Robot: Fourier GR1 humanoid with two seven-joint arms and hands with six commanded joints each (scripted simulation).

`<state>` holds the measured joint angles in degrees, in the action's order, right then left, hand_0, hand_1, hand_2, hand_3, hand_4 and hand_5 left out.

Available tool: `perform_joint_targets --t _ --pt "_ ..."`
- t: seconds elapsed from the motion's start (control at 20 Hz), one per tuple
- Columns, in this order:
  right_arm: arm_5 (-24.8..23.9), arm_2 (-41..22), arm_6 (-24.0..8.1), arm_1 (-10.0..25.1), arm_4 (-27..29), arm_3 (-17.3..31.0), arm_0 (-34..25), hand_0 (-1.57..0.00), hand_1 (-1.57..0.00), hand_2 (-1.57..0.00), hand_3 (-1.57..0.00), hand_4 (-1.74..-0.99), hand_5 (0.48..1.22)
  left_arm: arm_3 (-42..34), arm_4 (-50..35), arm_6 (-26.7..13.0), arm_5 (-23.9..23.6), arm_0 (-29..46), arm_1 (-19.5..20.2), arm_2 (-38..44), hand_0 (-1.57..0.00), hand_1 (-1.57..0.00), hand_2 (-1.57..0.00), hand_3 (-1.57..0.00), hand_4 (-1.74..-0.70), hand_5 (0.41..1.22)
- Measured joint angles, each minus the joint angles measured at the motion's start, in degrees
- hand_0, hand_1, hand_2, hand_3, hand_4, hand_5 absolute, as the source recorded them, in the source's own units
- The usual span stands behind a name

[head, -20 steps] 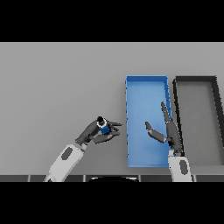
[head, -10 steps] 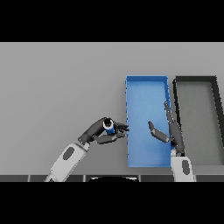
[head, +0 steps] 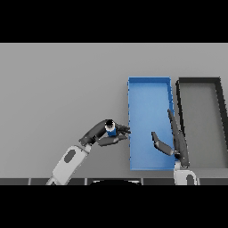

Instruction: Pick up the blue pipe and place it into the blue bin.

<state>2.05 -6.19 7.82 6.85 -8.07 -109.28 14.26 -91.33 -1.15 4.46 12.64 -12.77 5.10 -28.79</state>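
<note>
A short blue pipe (head: 111, 130) with a dark top sits in my left hand (head: 103, 133), whose fingers and thumb curl round it. That hand hovers just left of the blue bin (head: 149, 87), its fingertips close to the bin's left wall. My right hand (head: 176, 140) is open, with straight fingers pointing away from me and the thumb spread to the left. It hangs over the bin's near right part, along the right wall. The bin lies long and narrow on the grey table.
A dark grey bin (head: 200, 83) stands directly right of the blue one, almost touching it. Bare grey table (head: 58, 93) stretches to the left and behind my left arm.
My left hand has carried the blue pipe to the right, closer to the blue bin's left wall. My right hand has drifted slightly toward me and to the right.
</note>
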Motion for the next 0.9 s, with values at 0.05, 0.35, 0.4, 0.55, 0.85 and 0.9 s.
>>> perform_joint_targets --t 0.05,0.35,0.4,0.55,0.85,0.9 --pt "3.7 0.2 -2.3 1.4 4.7 -2.0 -0.6 0.00 -0.03 -0.11 0.00 -1.209 0.609 0.1 -0.1 -0.7 0.1 -0.4 -0.5 0.3 -1.57 -1.57 -1.57 -1.57 -1.47 1.221" --pt "14.6 -2.1 -18.9 9.2 20.7 -9.2 -12.7 0.00 -0.01 -0.10 0.00 -1.255 0.560 -0.6 1.3 -1.0 1.5 0.4 -1.6 0.3 -1.57 -1.57 -1.57 -1.57 -1.47 1.221" --pt "14.7 -2.8 -21.2 9.9 21.2 -9.6 -15.2 0.00 -0.01 -0.10 0.00 -1.261 0.560 -0.7 1.6 -1.4 1.5 0.7 -1.4 0.6 -1.57 -1.57 -1.57 -1.57 -1.47 1.221" --pt "16.9 -5.7 -25.7 12.1 21.1 -10.5 -20.8 0.00 0.00 -0.07 0.00 -1.291 0.558 -1.7 1.9 -1.8 2.4 1.0 -1.4 0.9 -1.57 -1.57 -1.57 -1.57 -1.47 1.221" --pt "19.3 -11.3 -31.6 9.6 23.7 -8.0 -31.4 0.00 0.00 -0.04 0.00 -1.282 0.555 0.2 3.1 -1.4 3.7 -0.1 -2.8 2.5 -1.57 -1.57 -1.57 -1.57 -1.47 1.221" --pt "19.5 -12.0 -32.7 8.9 23.5 -6.8 -32.7 0.00 0.00 -0.05 0.00 -1.268 0.555 0.8 3.5 -0.1 4.1 -0.1 -2.8 2.8 -1.57 -1.57 -1.57 -1.57 -1.46 1.221"
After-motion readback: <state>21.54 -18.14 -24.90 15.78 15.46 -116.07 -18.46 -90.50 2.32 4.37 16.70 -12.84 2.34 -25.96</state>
